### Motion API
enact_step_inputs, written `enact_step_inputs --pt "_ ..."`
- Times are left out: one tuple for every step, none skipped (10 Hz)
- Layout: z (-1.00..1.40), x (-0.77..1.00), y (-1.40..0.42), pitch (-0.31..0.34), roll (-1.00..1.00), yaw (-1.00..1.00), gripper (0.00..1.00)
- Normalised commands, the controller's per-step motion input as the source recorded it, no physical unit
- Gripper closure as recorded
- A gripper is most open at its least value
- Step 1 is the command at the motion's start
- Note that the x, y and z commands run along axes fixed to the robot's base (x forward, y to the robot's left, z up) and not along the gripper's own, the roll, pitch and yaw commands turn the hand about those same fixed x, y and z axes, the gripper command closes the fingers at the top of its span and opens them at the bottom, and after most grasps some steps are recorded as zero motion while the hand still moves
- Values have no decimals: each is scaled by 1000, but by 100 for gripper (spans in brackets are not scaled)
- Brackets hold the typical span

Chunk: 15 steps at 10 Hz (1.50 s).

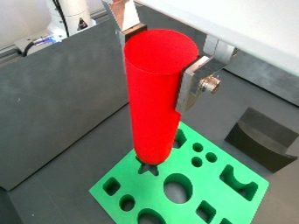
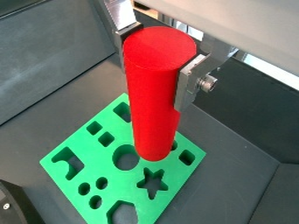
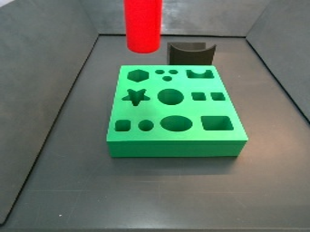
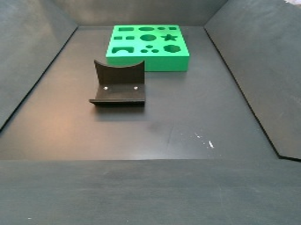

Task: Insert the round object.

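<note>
The gripper [image 1: 158,66] is pinching the round object [image 1: 155,96] high on its length, one silver finger [image 1: 194,83] pressing its flank while the opposite one is mostly hiding behind it, and the red cylinder is hanging upright in the air above the green block [image 3: 172,111], clear of its top face. In a side view the gripper itself is sitting out of frame and only the cylinder's lower part [image 3: 143,24] is showing, at about 11 o'clock from the block's middle. To do this step well, I judge the arm should be keeping the cylinder vertical, sliding it over a circular opening that matches its width, most likely the large round hole [image 3: 172,96] near the centre, and only then lowering slowly, since a tilt or an offset would be catching the rim. Counting: one red cylinder, one green block carrying about a dozen cut-outs of mixed shapes, and one dark fixture [image 4: 119,84], which is standing on the floor at about 7 o'clock from the block in a side view.
</note>
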Motion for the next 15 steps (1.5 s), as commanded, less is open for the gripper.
enact_step_inputs --pt "-314 277 -126 -114 0 -57 100" --pt "-683 234 -160 -256 39 0 100" --pt "-703 240 -106 -251 43 0 100" --pt "-706 357 -91 -239 46 0 100" --pt "-700 414 71 -200 0 -34 100" --pt "-591 457 314 -110 0 0 100" --pt "-503 423 346 -37 14 0 100" --pt "-443 286 269 -23 0 0 100" --pt "-337 243 54 -21 0 -23 100" --pt "-189 26 6 -24 0 -37 100" --pt "-214 0 0 -43 0 -34 100" --pt "-257 0 51 0 81 -17 100" --pt "-220 -6 14 0 176 0 100" --pt "-189 6 37 26 193 0 100" --pt "-189 131 69 40 151 0 100"
